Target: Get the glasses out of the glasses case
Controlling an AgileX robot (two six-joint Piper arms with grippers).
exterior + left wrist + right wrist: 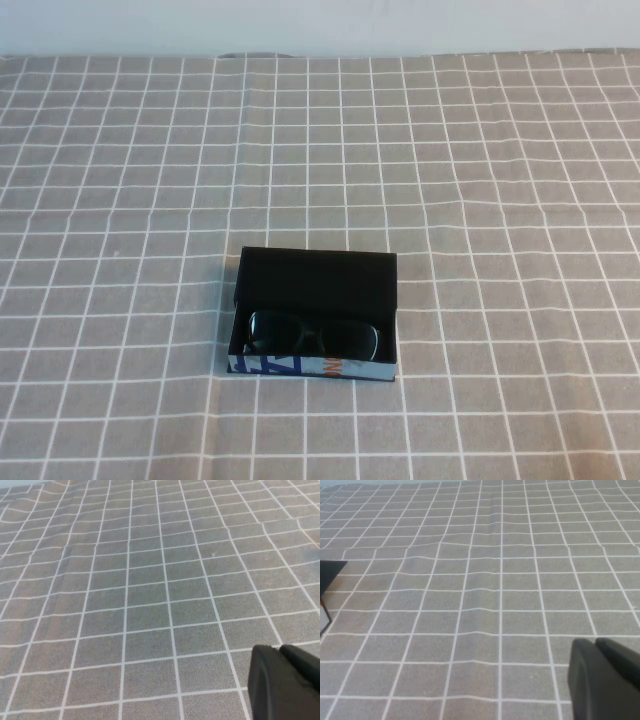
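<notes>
The glasses case (318, 285) is a black open box on the grey checked cloth, near the front middle in the high view, with a blue, white and orange front edge (312, 368). The black glasses (313, 338) lie inside it against the front edge. A corner of the case shows in the right wrist view (329, 575). Neither arm shows in the high view. My left gripper (281, 650) is shut and empty over bare cloth. My right gripper (596, 642) is shut and empty over bare cloth, with the case off to its side.
The grey cloth with a white grid (480, 180) covers the whole table. A pale wall (320, 25) runs behind the far edge. The cloth has slight wrinkles in the wrist views.
</notes>
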